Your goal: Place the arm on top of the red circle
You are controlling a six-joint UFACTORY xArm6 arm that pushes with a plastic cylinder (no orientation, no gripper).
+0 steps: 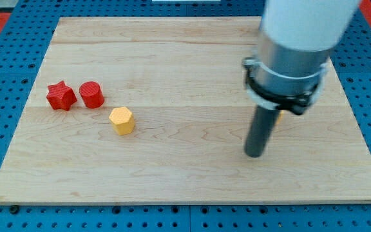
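Note:
The red circle block point(91, 95) stands on the wooden board point(185, 174) at the view's left. A red star block point(61, 96) sits just left of it, close beside it. A yellow hexagon block point(122, 120) lies a little below and right of the red circle. My tip point(254, 154) rests on the board at the view's right, far to the right of all three blocks and slightly lower than them. The rod hangs from the wide white and grey arm body point(295, 45) at the view's top right.
A small bit of yellow or orange point(279, 116) shows just right of the rod, mostly hidden behind it. The board lies on a blue pegboard surface point(5, 77) that frames it on all sides.

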